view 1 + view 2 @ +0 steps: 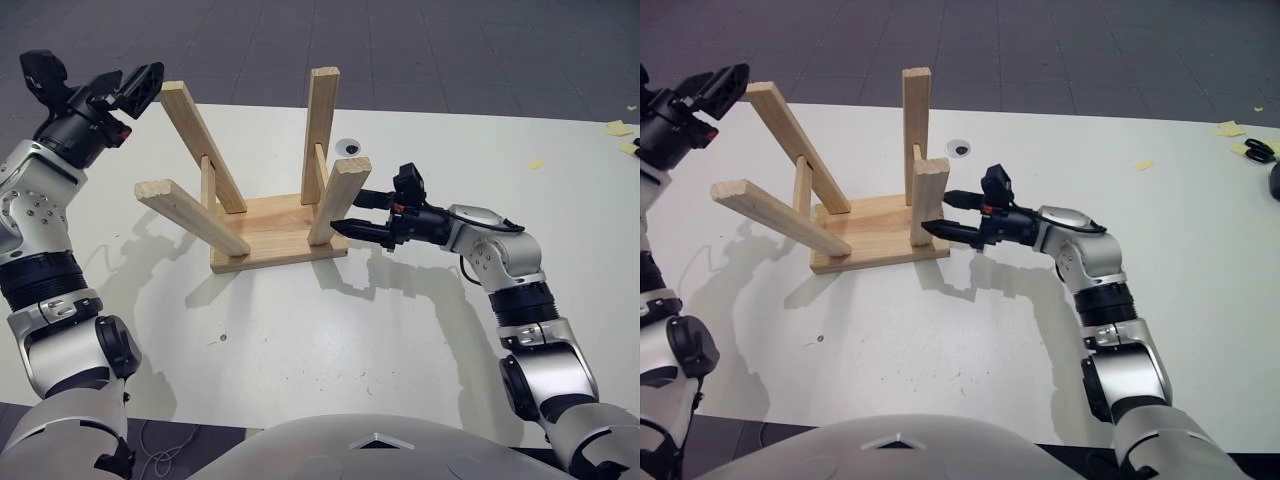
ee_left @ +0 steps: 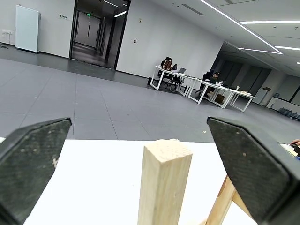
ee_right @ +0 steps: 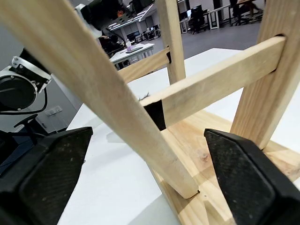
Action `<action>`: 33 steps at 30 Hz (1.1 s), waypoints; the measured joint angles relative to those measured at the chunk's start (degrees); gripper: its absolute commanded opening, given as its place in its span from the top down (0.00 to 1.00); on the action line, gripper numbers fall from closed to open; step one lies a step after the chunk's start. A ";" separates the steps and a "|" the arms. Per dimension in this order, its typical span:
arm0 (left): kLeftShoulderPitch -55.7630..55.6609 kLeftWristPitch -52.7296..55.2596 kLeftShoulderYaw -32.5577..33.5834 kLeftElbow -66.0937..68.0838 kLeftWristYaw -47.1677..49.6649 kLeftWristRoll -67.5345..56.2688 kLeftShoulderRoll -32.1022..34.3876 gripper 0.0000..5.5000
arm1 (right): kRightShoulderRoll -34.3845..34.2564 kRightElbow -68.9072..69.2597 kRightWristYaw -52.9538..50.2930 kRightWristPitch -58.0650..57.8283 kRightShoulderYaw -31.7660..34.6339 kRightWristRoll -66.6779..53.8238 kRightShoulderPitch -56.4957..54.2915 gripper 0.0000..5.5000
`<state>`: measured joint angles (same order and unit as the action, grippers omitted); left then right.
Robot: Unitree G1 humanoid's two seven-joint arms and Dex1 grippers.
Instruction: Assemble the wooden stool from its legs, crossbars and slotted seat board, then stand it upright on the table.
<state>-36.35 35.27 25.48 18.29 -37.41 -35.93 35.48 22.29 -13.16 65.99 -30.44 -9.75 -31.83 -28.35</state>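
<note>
Right gripper point(image 1: 345, 212) is sitting wide open around the upside-down stool's point(image 1: 268, 228) near-right leg point(image 1: 341, 188), probably lining up a grab to flip it; left gripper point(image 1: 93, 78), also spread, is hovering off the far-left leg point(image 1: 200, 145) tip.

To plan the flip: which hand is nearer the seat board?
Right. The right hand is low by the near right leg, beside the seat board; the left hand is high, at the far left leg's top.

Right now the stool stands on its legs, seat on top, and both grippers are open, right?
No, the stool is upside down: its seat board lies on the table, legs pointing up, as the left eye view shows. The left gripper and right gripper are open.
</note>
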 measured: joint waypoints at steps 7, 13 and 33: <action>-0.97 2.16 -2.57 -1.16 -0.10 -0.48 -1.54 0.02 | 0.79 -0.76 1.49 1.17 0.88 1.49 0.89 0.52; -2.16 6.01 -5.31 -1.56 -0.48 -1.49 -3.20 0.02 | 0.78 1.50 -0.21 1.20 2.97 1.23 5.05 0.71; -1.12 8.92 -9.56 -14.97 8.91 -4.72 -18.11 0.02 | -1.23 31.05 -21.32 -8.00 20.09 -15.10 27.35 0.39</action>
<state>-37.46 44.19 15.93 3.32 -28.50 -40.65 17.37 21.06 17.89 44.67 -38.43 10.34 -46.93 -0.99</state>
